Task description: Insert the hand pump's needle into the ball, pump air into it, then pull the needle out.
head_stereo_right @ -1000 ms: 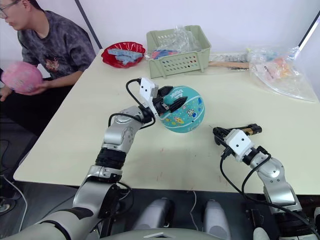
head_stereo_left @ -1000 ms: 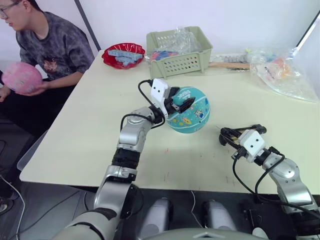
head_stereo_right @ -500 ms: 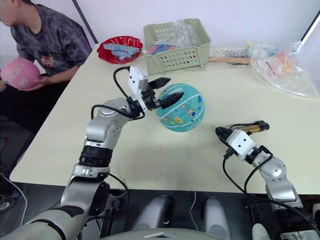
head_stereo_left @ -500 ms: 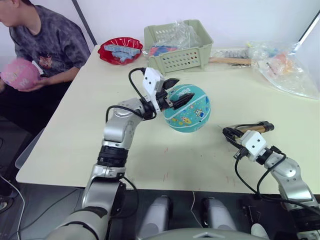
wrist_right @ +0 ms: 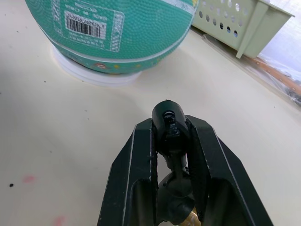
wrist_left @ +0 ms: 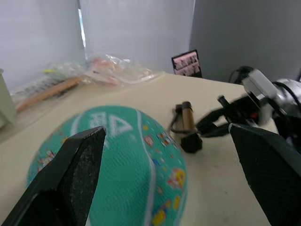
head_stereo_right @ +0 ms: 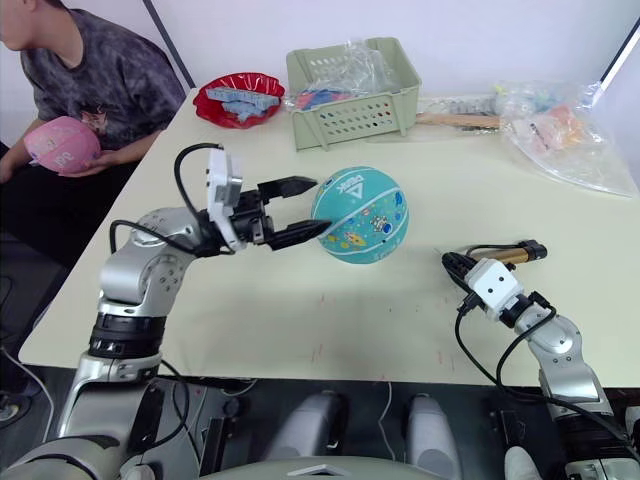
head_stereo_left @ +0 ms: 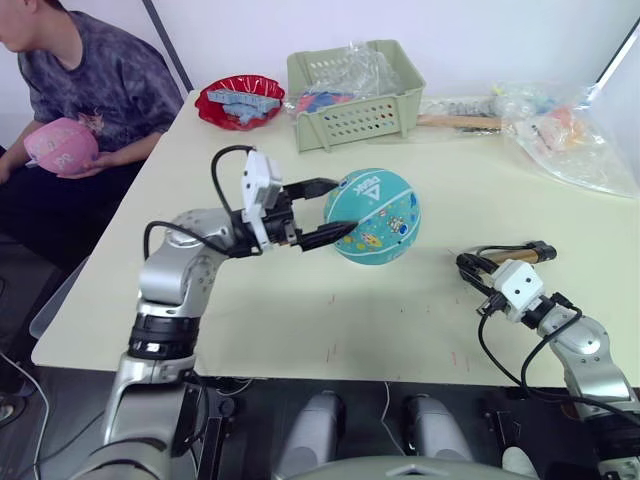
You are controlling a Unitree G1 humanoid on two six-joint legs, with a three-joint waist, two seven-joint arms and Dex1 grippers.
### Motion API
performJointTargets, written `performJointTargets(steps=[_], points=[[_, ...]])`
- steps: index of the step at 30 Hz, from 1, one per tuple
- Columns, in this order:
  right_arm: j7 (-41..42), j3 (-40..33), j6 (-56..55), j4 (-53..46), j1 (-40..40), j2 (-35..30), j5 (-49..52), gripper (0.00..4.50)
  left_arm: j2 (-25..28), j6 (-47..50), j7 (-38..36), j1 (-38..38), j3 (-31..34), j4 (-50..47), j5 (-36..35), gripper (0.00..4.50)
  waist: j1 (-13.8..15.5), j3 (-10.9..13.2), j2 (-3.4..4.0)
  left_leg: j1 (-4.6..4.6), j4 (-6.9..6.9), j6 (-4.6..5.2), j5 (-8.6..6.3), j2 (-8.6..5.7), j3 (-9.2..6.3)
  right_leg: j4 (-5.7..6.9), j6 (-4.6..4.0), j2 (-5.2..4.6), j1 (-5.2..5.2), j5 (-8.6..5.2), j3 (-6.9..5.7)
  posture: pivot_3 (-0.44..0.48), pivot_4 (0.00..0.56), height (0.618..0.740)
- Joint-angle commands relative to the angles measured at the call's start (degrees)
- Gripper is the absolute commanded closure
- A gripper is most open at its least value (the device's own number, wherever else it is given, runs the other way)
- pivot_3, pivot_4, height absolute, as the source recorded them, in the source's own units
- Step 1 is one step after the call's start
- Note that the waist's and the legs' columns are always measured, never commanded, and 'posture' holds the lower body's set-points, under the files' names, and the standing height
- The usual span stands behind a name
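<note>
A teal-blue ball [head_stereo_left: 373,214] sits on a white ring [wrist_right: 94,75] near the centre of the cream table [head_stereo_left: 300,320], its triangle logo turned toward the upper left of the frame. The robot's left gripper [head_stereo_left: 328,210] reaches in from the left with its two black fingers spread wide, one tip at the ball's upper left edge and the other at its lower left edge; whether either tip touches the rubber cannot be told, and the gripper holds nothing.

At the lower right of the frame, the right gripper [wrist_right: 170,136] is closed on the black end of the hand pump [head_stereo_left: 515,253], whose brass-gold barrel is held up off the table, well apart from the ball. A thin black hose [head_stereo_left: 478,262] loops beside it; the needle is too small to make out.

Along the table's far edge stand a pale green basket [head_stereo_left: 355,92], a red bowl [head_stereo_left: 240,103] and clear plastic bags [head_stereo_left: 560,135]. A person [head_stereo_left: 85,80] sits at the upper left, holding a pink ball [head_stereo_left: 60,145].
</note>
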Motion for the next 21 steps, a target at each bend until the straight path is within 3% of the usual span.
performJointTargets(steps=[1,11,21], points=[[-1.68,-2.38,-0.71,2.70,-0.93,-0.77,-0.41,4.17,3.32,-1.61,-4.31,3.82,2.10,-4.55,-2.21,0.00,0.02,0.00,0.00,0.00,0.00,0.00,0.00,0.01,0.01,0.00,-0.01,0.00,0.00,0.00,0.00,0.000,0.150,0.740],[-3.83,-2.32,-2.10,7.47,-4.08,-1.01,-1.72,4.17,7.62,-3.61,-8.59,11.30,5.25,-6.56,-4.58,0.00,-0.40,0.01,0.01,0.08,0.01,0.01,0.00,0.07,0.09,0.04,-0.09,0.04,0.01,0.05,0.07,0.000,0.150,0.740],[-3.09,-1.98,-2.13,8.43,-4.84,-1.14,-0.95,4.17,8.65,-8.04,-10.80,16.24,7.58,-7.23,-4.36,0.00,-0.97,0.01,0.01,0.08,0.02,0.02,0.00,0.10,0.09,0.06,-0.10,0.05,0.01,0.07,0.08,0.000,0.150,0.740]])
